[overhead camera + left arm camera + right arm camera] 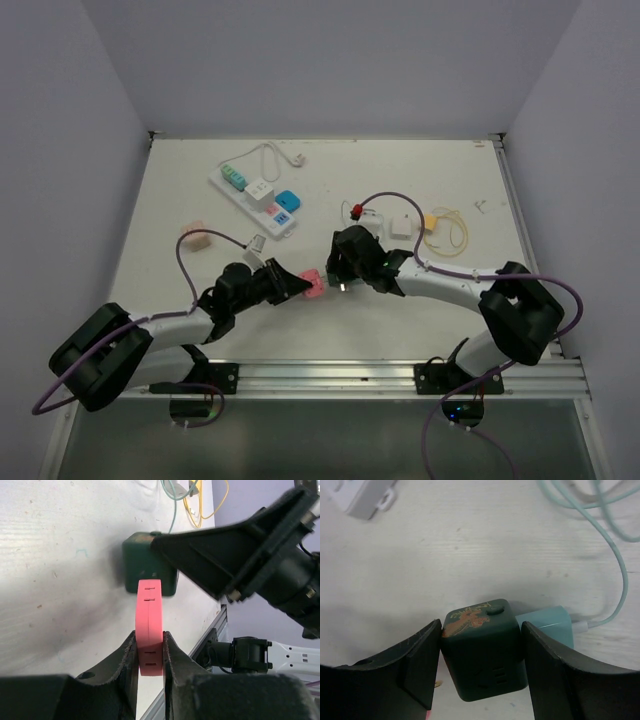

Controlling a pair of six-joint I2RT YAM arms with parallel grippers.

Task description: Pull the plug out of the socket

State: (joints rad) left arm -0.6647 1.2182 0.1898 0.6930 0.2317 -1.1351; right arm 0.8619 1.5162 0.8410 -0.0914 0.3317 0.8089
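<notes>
Pink plastic is sitting pinched in my left claw (150,647): I am gripping a pink adapter (149,605) edge-on, its far end meeting a dark green cube (145,570). My right claw (481,655) is squeezing that cube from both sides, a teal plug (546,625) just beside it. The socket (255,195) is the green cube in my right claw, right in front of my left claw.

Overhead cam; both wrists close, same green cube (482,655)

Matt pink plastic plug (149,611); smooth dark-green plastic cube (482,660)
</notes>
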